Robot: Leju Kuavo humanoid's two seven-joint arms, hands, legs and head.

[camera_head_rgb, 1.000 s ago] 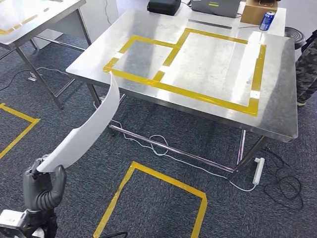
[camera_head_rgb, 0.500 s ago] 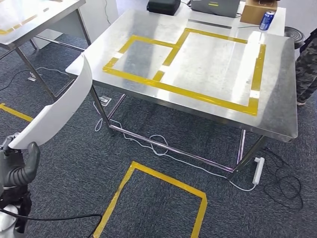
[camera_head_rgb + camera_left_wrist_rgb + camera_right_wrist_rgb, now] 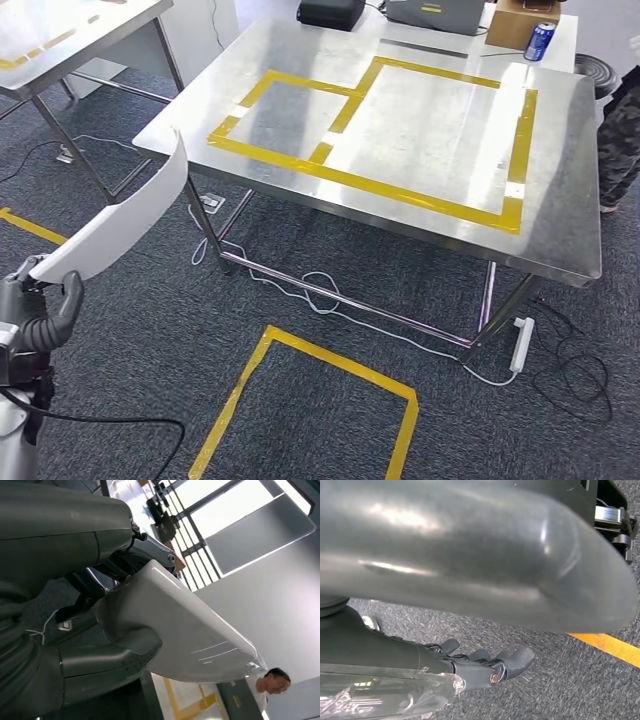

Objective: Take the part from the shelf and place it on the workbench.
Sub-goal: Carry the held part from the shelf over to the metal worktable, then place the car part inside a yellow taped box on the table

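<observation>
The part (image 3: pixel 121 225) is a long, curved white panel. My left hand (image 3: pixel 41 315) grips its near end at the lower left of the head view, and the far tip rises toward the workbench's left corner, short of the top. The steel workbench (image 3: pixel 558 200) carries yellow tape rectangles and stands ahead of me. In the left wrist view the thumb and fingers of my left hand (image 3: pixel 94 665) clamp the glossy part (image 3: pixel 188 630). My right hand (image 3: pixel 482 667) hangs over the carpet with its fingers stretched out and nothing in them.
A yellow tape square (image 3: pixel 340 362) marks the carpet in front of the bench. Cables and a power strip (image 3: pixel 522 343) lie under it. A blue can (image 3: pixel 539 41) and a cardboard box (image 3: pixel 521 22) sit at the far edge. A person (image 3: pixel 620 130) stands at the right.
My left hand has carried the part to the left, from beside the floor square to the picture's left edge. In the last half second it shifted only slightly.
</observation>
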